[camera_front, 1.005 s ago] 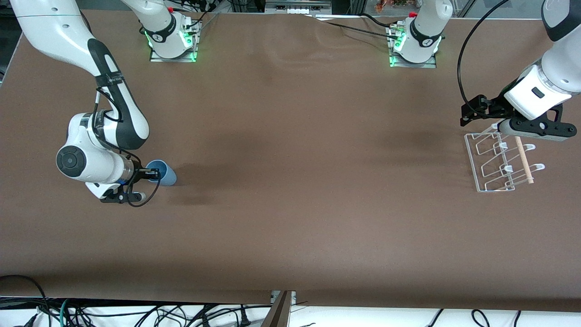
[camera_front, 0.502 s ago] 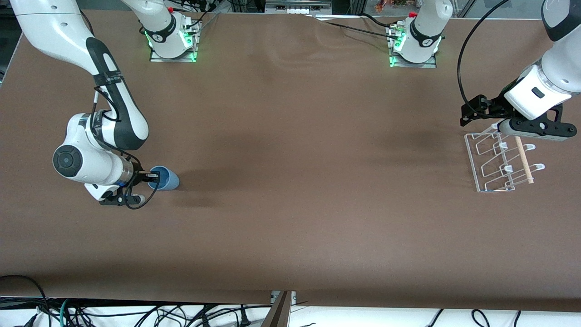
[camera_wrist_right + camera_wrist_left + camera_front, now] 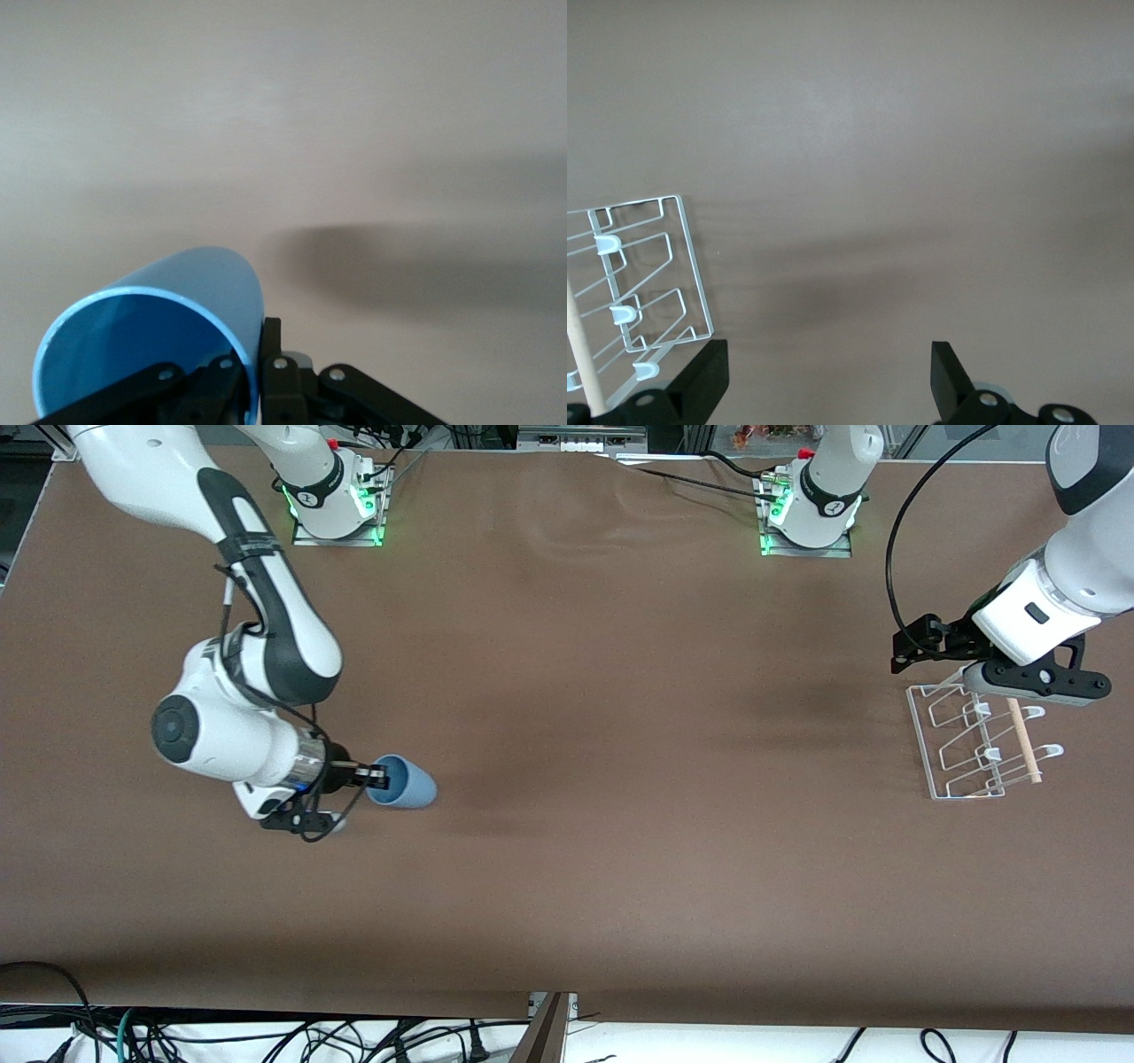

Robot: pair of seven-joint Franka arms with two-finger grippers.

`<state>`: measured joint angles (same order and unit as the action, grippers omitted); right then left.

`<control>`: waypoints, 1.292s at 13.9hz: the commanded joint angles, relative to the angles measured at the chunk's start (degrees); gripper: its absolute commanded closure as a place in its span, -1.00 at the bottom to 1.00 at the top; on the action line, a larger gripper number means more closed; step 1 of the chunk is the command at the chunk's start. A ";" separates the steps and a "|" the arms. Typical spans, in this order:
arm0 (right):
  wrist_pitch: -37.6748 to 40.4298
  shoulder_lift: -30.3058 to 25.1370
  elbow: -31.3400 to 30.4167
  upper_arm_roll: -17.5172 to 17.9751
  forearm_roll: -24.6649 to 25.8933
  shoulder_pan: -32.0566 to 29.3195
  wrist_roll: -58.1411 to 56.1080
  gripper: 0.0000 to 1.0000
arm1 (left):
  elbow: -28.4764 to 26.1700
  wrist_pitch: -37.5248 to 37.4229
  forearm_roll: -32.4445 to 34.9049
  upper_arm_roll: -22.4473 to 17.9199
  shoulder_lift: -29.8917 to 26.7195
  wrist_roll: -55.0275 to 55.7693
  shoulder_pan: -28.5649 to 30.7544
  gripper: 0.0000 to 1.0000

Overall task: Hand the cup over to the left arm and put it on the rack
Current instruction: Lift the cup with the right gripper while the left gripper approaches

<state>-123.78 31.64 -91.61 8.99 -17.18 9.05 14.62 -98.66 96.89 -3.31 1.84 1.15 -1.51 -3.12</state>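
While right fingers (image 3: 379, 777) pinch cup (image 3: 406, 783) rim, table (image 3: 620, 850) surrounds.

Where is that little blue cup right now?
The cup is held by its rim in the right gripper, over the table toward the right arm's end, well away from the rack.

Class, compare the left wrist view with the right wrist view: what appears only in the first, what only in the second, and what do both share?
Only the left wrist view shows the rack, its white wire loops and pale wooden rod, with the left tool open above the table beside it, holding nothing.

Only the right wrist view shows the cup, light blue, its open mouth toward the camera, with the right tool shut on its rim wall.

Both show the bare brown table with a soft dark shadow on it, and parts of that arm's own black fingers.
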 commanded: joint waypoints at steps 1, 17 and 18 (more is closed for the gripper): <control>1.18 3.16 7.30 -0.20 -6.16 4.39 9.08 1.00 | 1.45 -2.32 0.32 0.18 2.44 -0.25 -0.66 -1.00; -8.66 9.67 24.10 -0.11 -25.01 20.39 43.72 1.00 | 13.91 10.06 -22.27 9.39 21.15 -33.17 -0.92 -1.00; -8.58 9.67 24.54 -0.11 -25.09 20.66 45.14 1.00 | 15.06 11.37 -22.79 10.10 21.87 -35.82 -0.83 -1.00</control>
<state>-132.18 40.16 -70.20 9.10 -40.89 28.77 56.76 -88.26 107.38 -24.42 10.65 20.09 -31.81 -3.85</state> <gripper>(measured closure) 0.956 0.000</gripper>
